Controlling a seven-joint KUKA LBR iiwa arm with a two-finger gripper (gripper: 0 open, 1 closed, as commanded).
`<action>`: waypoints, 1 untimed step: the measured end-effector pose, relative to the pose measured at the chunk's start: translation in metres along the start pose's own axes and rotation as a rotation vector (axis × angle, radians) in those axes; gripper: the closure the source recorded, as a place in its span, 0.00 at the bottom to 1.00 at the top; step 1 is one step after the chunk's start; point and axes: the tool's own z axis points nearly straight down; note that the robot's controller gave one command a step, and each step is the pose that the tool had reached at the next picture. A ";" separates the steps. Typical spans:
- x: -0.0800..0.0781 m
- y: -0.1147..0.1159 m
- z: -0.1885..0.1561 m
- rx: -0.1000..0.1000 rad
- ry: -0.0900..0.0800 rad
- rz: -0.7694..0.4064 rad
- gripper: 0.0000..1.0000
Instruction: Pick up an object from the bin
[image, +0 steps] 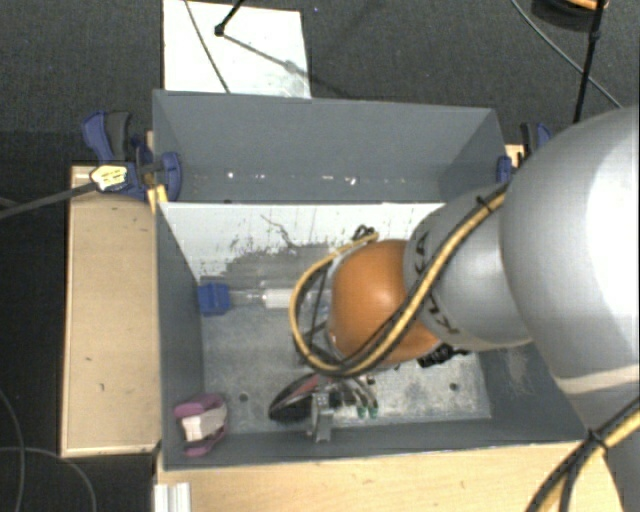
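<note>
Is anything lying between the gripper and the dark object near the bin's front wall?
Nothing visible does. The dark object lies right beside the gripper; the pink thing in the view's lower-left corner and the blue-capped tube lie well clear.

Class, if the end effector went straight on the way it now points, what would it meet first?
Likely the bin's floor near the front wall: the end effector points down just beside a dark object. Depth is unclear, so it could clip that object instead.
</note>
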 end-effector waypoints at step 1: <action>0.002 0.000 -0.001 0.000 0.008 0.006 1.00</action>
